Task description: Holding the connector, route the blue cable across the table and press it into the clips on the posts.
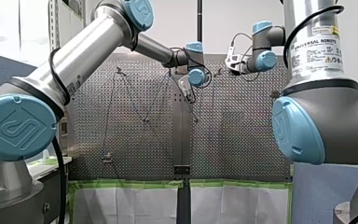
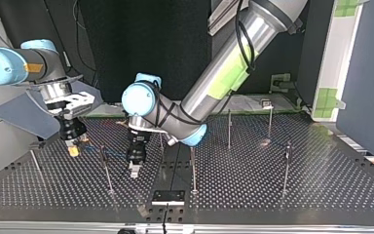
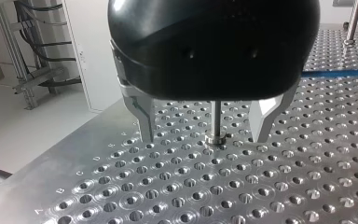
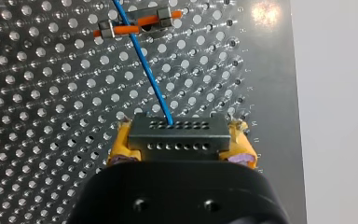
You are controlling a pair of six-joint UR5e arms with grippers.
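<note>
Your right jaws hold the grey perforated connector (image 4: 179, 135) trailing thin blue cable (image 4: 145, 70); left jaws wide; clipping seemingly mostly done.

A white label (image 1: 316, 50) goes round the silver tube of the robot's right arm (image 1: 326, 116) in the front view. In black letters it says UNIVERSAL ROBOTS. Under that are lines of smaller print, too small to read, and little yellow warning signs. The big blue cap (image 1: 16, 127) on the left arm (image 1: 88, 46) has a raised mark of bent lines, a logo and not a word. In the left wrist view, small letters are cut into the table (image 3: 51, 163) along its edge, one by each row of holes. They look like B, C and D. The right wrist view shows more such letters, too small to read.
</note>
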